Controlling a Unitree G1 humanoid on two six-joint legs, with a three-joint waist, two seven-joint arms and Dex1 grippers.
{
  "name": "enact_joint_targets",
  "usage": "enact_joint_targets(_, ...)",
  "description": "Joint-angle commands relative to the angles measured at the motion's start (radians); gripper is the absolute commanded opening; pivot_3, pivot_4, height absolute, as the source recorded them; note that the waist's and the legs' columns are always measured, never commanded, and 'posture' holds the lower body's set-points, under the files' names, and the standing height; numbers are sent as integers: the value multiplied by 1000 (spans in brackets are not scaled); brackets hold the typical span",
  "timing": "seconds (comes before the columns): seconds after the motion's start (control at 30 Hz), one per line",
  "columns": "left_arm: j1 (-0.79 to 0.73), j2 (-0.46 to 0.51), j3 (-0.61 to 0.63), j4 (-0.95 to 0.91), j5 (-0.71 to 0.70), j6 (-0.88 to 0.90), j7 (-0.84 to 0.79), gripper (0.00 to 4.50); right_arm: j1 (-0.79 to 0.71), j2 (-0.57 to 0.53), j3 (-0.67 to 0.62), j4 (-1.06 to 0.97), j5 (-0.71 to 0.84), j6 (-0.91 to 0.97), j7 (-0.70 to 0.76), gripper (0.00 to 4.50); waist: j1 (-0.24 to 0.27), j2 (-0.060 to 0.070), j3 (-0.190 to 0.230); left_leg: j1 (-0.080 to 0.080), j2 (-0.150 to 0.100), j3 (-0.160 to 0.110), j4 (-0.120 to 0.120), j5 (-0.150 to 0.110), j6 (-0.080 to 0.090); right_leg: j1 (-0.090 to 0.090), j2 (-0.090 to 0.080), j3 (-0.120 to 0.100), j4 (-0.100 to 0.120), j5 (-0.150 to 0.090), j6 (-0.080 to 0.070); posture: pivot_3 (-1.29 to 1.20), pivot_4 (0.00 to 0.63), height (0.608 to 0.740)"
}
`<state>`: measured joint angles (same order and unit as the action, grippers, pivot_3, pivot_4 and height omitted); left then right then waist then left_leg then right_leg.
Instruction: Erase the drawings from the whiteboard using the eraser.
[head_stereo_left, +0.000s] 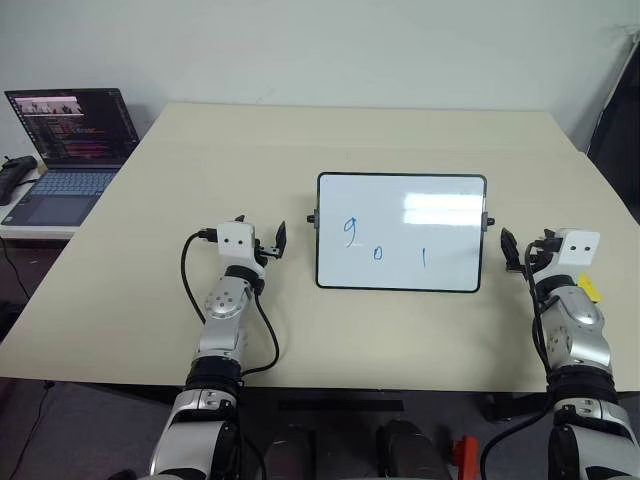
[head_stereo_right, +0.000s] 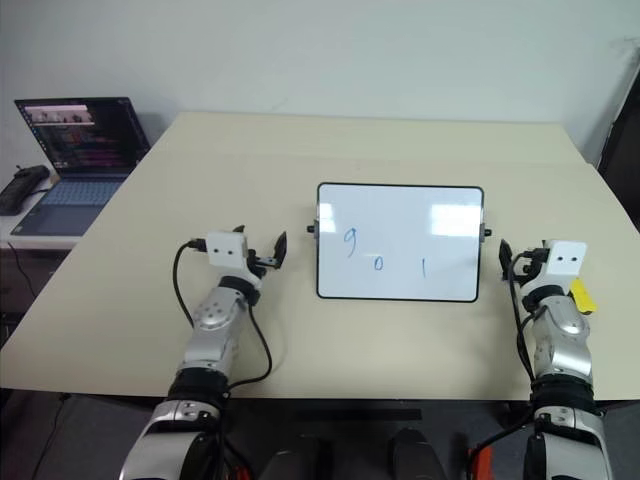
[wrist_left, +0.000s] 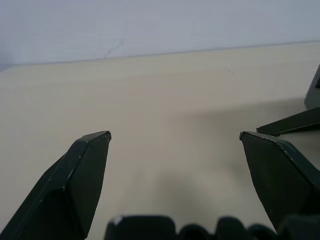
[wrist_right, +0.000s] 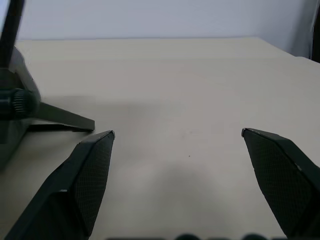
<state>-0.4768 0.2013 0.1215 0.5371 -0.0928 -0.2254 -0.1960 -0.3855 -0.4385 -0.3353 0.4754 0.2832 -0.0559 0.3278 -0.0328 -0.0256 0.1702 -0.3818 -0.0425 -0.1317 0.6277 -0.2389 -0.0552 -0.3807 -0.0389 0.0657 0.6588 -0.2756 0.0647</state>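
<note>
- The rectangular glossy white whiteboard with its thin black frame and rounded corners stands near the middle of the beige table, closer to the near edge than to the far one, with a small black knob on each short side.
- A bright glare patch covers the board's upper right part, so that area is hard to read.
- The thin blue marker drawings sit low on the board: a "9"-like squiggle at the left, a small oval in the middle and a short upright stroke to the right.
- The small bright yellow eraser lies near the table's right edge, just beside the right forearm, which covers most of it; only a sliver shows.
- The left gripper hovers left of the board, its two black fingers spread wide with nothing between them.
- The right gripper hovers just right of the board's right knob, likewise spread wide and empty; its wrist view catches a dark foot of the board's stand.
- An open dark laptop sits on a side surface beyond the table's left edge, its near side cut off by the table's edge.
</note>
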Motion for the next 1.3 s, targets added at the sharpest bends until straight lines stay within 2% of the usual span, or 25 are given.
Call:
enact_joint_targets(0.03, -9, 9, 3, -31, -16, 4, -28, 4500, 2, -32, -28, -66, 17, 16, 4, 4464, 0, 0, 0, 0, 0, 0, 0, 0, 0, 0, 0, 0, 0, 0, 0, 0, 150, 740)
enact_joint_targets(0.5, 7, -64, -40, -12, 43, -12, 39, 4500, 11, 39, -28, -10, 33, 15, -12, 4464, 1, 0, 0, 0, 0, 0, 0, 0, 0, 0, 0, 0, 0, 0, 0, 0, 150, 740)
enact_joint_targets(0.63, 4, -41, -26, -33, 14, 0, 0, 4500, 20, 42, -43, -43, 47, 30, -15, 4464, 1, 0, 0, 0, 0, 0, 0, 0, 0, 0, 0, 0, 0, 0, 0, 0, 150, 740)
enact_joint_targets(0.77, -11, 56, 9, -118, -127, 80, -219, 4500, 59, -4, -43, -153, 54, 93, 5, 4464, 0, 1, 0, 0, 0, 0, 0, 0, 0, -1, 0, 0, 0, 0, 0, 0, 150, 740)
enact_joint_targets(0.87, -8, 201, 20, -199, -237, 215, -448, 4500, 90, -88, -47, -284, 69, 223, 31, 4464, -4, 4, 2, -3, 1, 1, 0, 0, 0, -4, 0, 1, 2, 0, 0, 0, 150, 740)
enact_joint_targets(0.97, 0, 347, 44, -333, -430, 499, -650, 4500, 133, -196, -45, -408, 96, 409, 71, 4464, -6, 7, 5, -4, 1, 1, 0, 0, 0, -6, 0, 1, 3, 0, 0, 0, 150, 740)
enact_joint_targets(1.07, 14, 433, 24, -478, -558, 673, -791, 4500, 172, -272, -51, -490, 133, 557, 112, 4464, -8, 6, 5, -5, 2, -1, 0, 0, 0, -5, 0, -1, 2, -1, -1, 0, 150, 740)
enact_joint_targets(1.13, 13, 455, -19, -562, -591, 747, -841, 4500, 185, -306, -70, -518, 157, 641, 123, 4464, -5, 6, 5, -5, 2, -1, 0, 0, 0, -5, 0, -1, 2, -1, -1, 0, 150, 740)
enact_joint_targets(1.2, -7, 455, -127, -637, -529, 764, -858, 4500, 195, -342, -92, -520, 174, 697, 150, 4464, 0, 6, 5, -5, 2, -1, 0, 0, 0, -4, -1, 0, 1, -1, -1, 0, 150, 740)
enact_joint_targets(1.3, -57, 367, -251, -679, -472, 751, -842, 4500, 215, -396, -122, -480, 163, 724, 173, 4464, 8, 6, 6, -5, 2, -1, 1, 0, 0, -3, -1, -1, 0, -1, 0, 0, 150, 740)
